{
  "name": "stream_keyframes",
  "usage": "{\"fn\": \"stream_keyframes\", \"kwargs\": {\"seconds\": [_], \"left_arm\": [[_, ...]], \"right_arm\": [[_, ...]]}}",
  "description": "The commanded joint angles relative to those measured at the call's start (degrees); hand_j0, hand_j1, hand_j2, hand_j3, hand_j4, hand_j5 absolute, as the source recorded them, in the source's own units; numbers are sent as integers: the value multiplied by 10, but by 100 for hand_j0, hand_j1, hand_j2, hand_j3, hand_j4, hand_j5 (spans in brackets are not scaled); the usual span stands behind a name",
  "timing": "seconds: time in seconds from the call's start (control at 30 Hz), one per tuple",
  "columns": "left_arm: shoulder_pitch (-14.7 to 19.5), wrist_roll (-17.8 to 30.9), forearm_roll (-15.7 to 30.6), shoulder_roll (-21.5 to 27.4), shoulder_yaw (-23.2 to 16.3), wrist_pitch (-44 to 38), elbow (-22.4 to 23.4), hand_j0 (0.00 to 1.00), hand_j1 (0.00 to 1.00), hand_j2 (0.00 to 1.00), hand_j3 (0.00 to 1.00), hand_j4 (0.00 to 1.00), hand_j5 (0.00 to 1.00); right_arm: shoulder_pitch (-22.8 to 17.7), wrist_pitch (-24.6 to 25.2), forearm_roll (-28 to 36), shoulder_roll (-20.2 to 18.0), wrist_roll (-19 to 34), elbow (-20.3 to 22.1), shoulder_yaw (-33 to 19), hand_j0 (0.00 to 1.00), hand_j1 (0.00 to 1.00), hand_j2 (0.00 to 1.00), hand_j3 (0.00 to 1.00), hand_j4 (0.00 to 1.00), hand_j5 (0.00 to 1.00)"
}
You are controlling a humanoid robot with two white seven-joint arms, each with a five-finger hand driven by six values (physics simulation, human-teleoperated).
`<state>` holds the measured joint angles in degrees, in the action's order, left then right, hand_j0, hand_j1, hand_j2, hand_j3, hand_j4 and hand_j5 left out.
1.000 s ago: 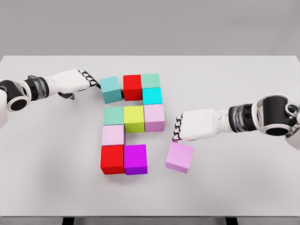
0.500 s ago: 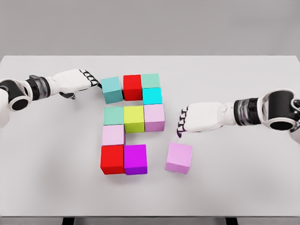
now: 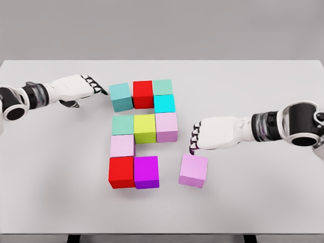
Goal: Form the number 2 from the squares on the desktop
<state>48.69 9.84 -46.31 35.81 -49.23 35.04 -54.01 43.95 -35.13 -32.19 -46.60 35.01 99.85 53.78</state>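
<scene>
Coloured cubes already spell most of the figure on the white worktop (image 3: pixel 61 152). Along the far row we see a teal cube (image 3: pixel 121 96), a red cube (image 3: pixel 143 94) and a pale green cube (image 3: pixel 162 86), with a cyan cube (image 3: pixel 164 103) just nearer on the right. The middle row runs green (image 3: pixel 123 124), yellow-green (image 3: pixel 145 127) and lilac (image 3: pixel 166 126). A pale pink cube (image 3: pixel 122 146) drops down the left side, and the near row has a second red cube (image 3: pixel 121 171) and a magenta cube (image 3: pixel 147 171).

We judge the number lacks only its near-right corner. The loose violet cube (image 3: pixel 193 170) sits a little right of that gap, slightly turned, apart from the magenta one. The far-left teal cube also looks skewed against its neighbours.

Our right hand (image 3: pixel 202 137) hovers just beyond the violet cube with fingers curled downward, holding nothing we can see. Our left hand (image 3: pixel 83 86) lies by the teal cube, fingers extended toward it, also empty.

Room is generous: bare surface lies to the right and near side of the violet cube, and every edge is well away. A leftward slide looks unobstructed.
</scene>
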Motion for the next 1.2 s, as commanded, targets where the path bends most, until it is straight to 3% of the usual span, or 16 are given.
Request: {"fn": "stream_keyframes", "kwargs": {"seconds": [0.0, 0.37, 0.5, 0.57, 0.73, 0.83, 1.17], "left_arm": [[0, 0, 4, 7, 0, 0, -4, 90, 90, 90, 90, 90, 90], [-9, 0, 13, 23, -2, 0, -38, 94, 94, 94, 94, 94, 94], [-11, 0, 13, 23, -9, 0, -39, 93, 93, 93, 93, 93, 93], [-11, 0, 13, 23, -9, 0, -40, 91, 91, 91, 91, 91, 91], [-11, 0, 13, 29, -10, 0, -48, 83, 83, 83, 83, 83, 83], [-11, 0, 13, 31, -10, 0, -50, 80, 80, 80, 80, 80, 80], [-11, 0, 13, 28, -16, 0, -54, 80, 80, 80, 80, 80, 80]], "right_arm": [[-1, 1, 10, -1, 0, 10, 0, 67, 67, 67, 67, 67, 67], [-1, 1, 12, 5, 0, 13, 7, 67, 67, 67, 67, 67, 67], [-1, 1, 12, 0, 0, 2, -27, 67, 67, 67, 67, 67, 67], [-2, 1, 12, -4, 0, -26, -40, 67, 67, 67, 67, 67, 67], [-4, 1, 36, -62, 0, -23, -37, 67, 67, 67, 67, 67, 67], [-4, 1, 66, -99, 0, 13, -10, 67, 67, 67, 67, 67, 67], [-3, 1, 89, -132, 0, 14, 39, 67, 67, 67, 67, 67, 67]]}}
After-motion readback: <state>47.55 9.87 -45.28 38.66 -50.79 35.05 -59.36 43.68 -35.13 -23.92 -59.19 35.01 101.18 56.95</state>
